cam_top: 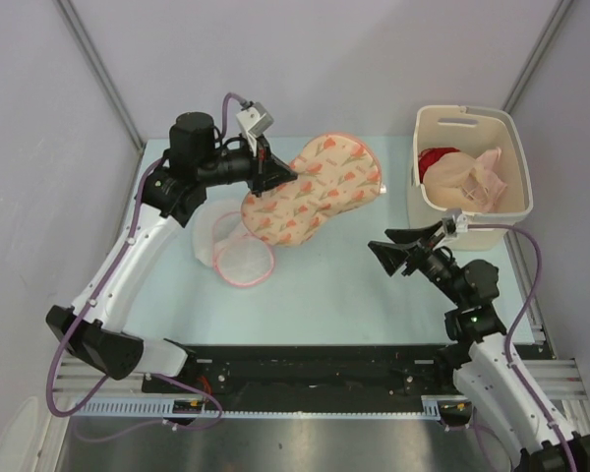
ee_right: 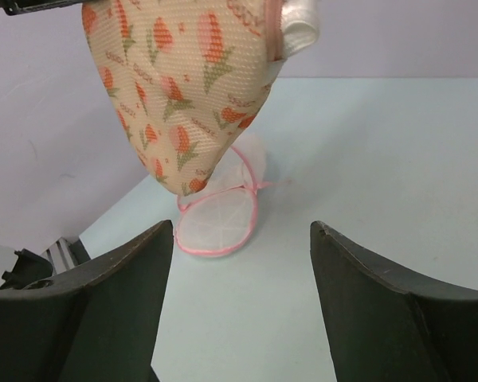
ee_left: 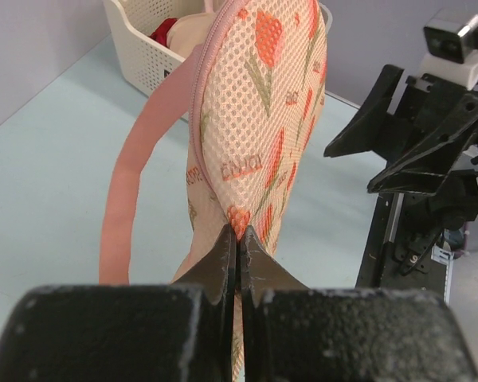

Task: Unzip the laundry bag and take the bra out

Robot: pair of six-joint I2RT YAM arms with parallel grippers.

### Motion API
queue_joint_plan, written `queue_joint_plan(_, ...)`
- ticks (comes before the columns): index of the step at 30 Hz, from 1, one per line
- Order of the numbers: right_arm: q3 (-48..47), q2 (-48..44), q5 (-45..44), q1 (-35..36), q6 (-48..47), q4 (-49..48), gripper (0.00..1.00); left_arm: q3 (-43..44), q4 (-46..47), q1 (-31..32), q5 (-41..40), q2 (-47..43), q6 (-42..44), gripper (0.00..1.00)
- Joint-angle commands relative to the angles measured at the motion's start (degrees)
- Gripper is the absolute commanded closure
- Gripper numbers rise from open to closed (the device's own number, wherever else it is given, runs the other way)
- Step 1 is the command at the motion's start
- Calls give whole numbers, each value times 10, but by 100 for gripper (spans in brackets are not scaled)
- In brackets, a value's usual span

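Note:
The laundry bag (cam_top: pixel 315 189), peach mesh printed with red tulips, hangs above the table's middle. My left gripper (cam_top: pixel 280 177) is shut on its fabric edge; in the left wrist view the gripper (ee_left: pixel 240 235) pinches the bag (ee_left: pixel 259 119), and a pink edging band (ee_left: pixel 123 207) loops down on the left. The bra (cam_top: pixel 467 177), a pale cream garment with thin straps, lies in the white basket (cam_top: pixel 472 228) beside a red garment (cam_top: pixel 435 157). My right gripper (cam_top: pixel 383 246) is open and empty, high between bag and basket. Through its fingers (ee_right: pixel 243 227) the bag (ee_right: pixel 183 87) hangs ahead.
A round white mesh item with pink trim (cam_top: pixel 241 254) lies on the table under the bag's left end, and also shows in the right wrist view (ee_right: pixel 219 223). The basket stands at the back right. Grey walls close in left and right.

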State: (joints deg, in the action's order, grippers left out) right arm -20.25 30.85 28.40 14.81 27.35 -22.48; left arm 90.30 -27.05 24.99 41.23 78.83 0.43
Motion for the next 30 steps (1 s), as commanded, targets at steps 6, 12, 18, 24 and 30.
queue_joint_plan(6,12,126,-78,79,0,-262,27,13,12,-5,43,-24,9,100)
queue_joint_plan(12,12,210,-92,93,22,-391,28,12,8,-5,46,-27,12,100)
queue_joint_plan(18,6,304,-117,116,35,-524,36,8,9,-5,48,-29,9,99)
queue_joint_plan(24,-18,359,-118,137,47,-594,54,1,13,-5,49,-27,7,99)
queue_joint_plan(30,-29,353,-122,143,36,-587,60,-3,11,-6,46,-26,11,100)
